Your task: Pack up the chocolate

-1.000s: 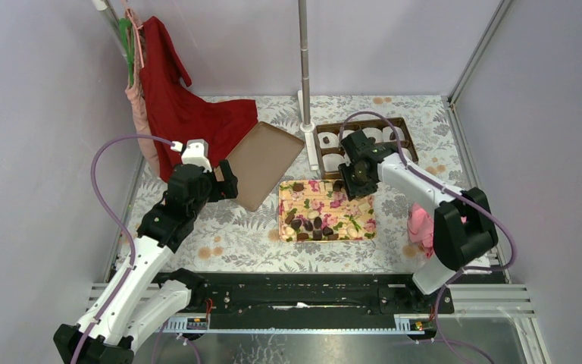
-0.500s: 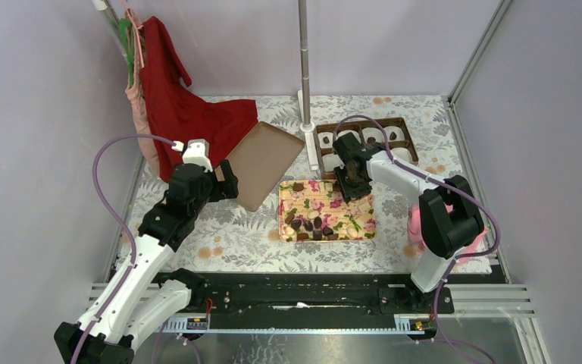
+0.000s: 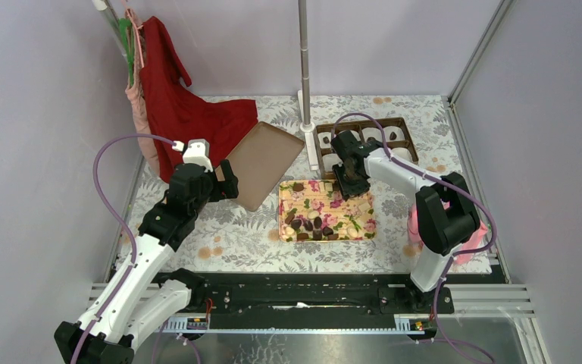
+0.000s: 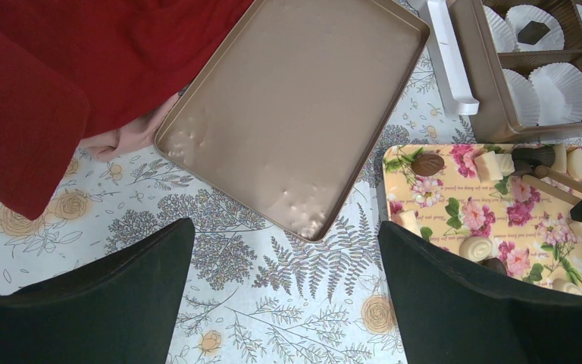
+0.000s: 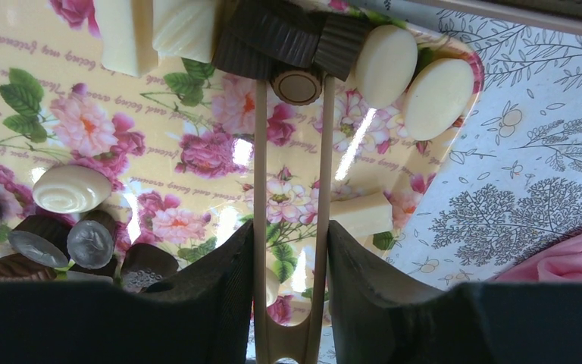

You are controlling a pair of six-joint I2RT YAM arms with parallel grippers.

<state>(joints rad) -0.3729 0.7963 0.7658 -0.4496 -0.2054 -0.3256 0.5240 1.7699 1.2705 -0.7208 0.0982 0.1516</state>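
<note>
Site: a robotics lab test cell, not a home. Evidence: plain grey walls [image 3: 45,114] boxed in by aluminium frame posts [image 3: 479,53]. A left arm [image 3: 168,212] and a right arm [image 3: 398,173], both white and black, are bolted to a black rail [image 3: 303,297] at the near edge of the worktop [image 3: 235,239]. Purple cables [image 3: 97,182] loop off the arms. A bare metal pole [image 3: 303,61] stands at the back. A fern-print cloth covers the worktop; a red garment [image 3: 174,98] hangs in the far left corner.

Dark chocolate pieces [image 3: 314,224] lie clustered, apparently loose, on a flowered tray [image 3: 354,218].
</note>
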